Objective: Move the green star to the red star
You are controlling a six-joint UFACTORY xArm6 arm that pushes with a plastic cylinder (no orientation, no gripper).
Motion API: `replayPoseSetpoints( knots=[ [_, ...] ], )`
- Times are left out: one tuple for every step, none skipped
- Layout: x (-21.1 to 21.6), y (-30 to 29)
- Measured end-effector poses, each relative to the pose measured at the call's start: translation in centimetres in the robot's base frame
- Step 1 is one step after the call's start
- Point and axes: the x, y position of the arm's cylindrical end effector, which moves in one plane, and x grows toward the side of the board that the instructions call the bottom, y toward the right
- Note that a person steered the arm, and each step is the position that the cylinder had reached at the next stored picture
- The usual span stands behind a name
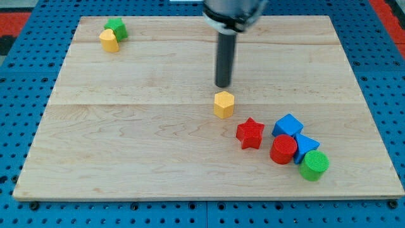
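The green star (116, 27) sits near the board's top left corner, touching a yellow block (109, 40) just below and left of it. The red star (250, 133) lies right of the board's middle, toward the view's bottom. My tip (223, 85) stands near the middle of the board, just above a yellow hexagonal block (223, 104) with a small gap between them. The tip is far to the right of the green star and above and left of the red star.
A cluster sits right of the red star: a blue block (288, 125), a red cylinder (283, 150), another blue block (307, 145) and a green cylinder (314, 165). The wooden board (126, 139) rests on a blue pegboard.
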Motion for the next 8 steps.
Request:
replayPoseSetpoints(
  knots=[
    [3.0, -2.4],
    [6.9, 2.4],
    [7.3, 9.6],
    [8.0, 12.7],
    [5.3, 12.7],
    [-2.0, 11.7],
    [-9.8, 7.5],
    [-14.9, 0.6]
  ],
)
